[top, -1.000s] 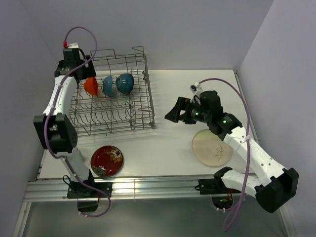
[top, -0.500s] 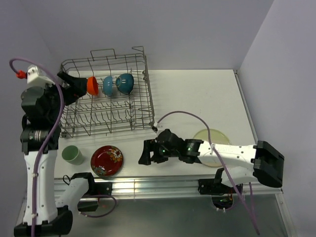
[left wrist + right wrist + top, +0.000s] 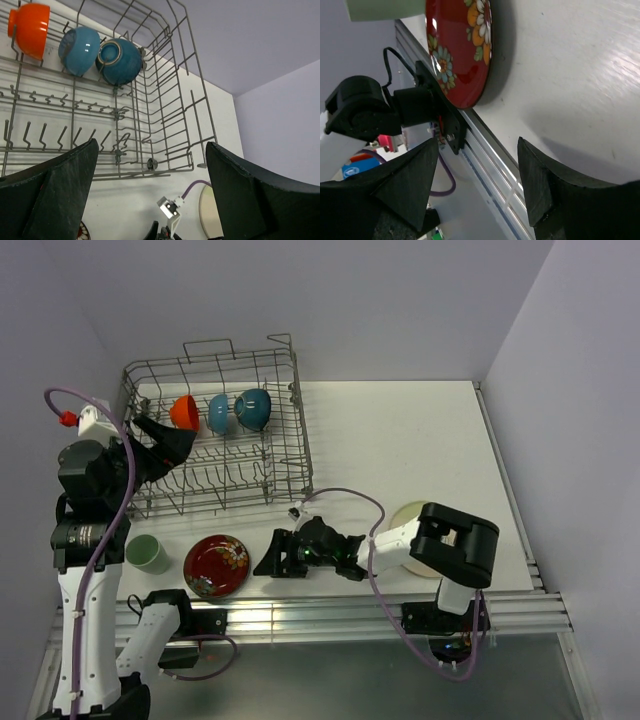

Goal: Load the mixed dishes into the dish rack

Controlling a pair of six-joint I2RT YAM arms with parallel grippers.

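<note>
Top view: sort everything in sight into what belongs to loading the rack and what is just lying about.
Job: dish rack, orange bowl, blue bowl, teal bowl, red flowered plate, green cup, cream plate.
Lying about: purple cable, metal rail.

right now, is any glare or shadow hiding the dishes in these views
Top external: even light, glare mainly on the front rail. Left wrist: a small glint on the small blue bowl, dish rack sharp. Right wrist: a soft shadow on the table near the red floral plate, which stays clear.
</note>
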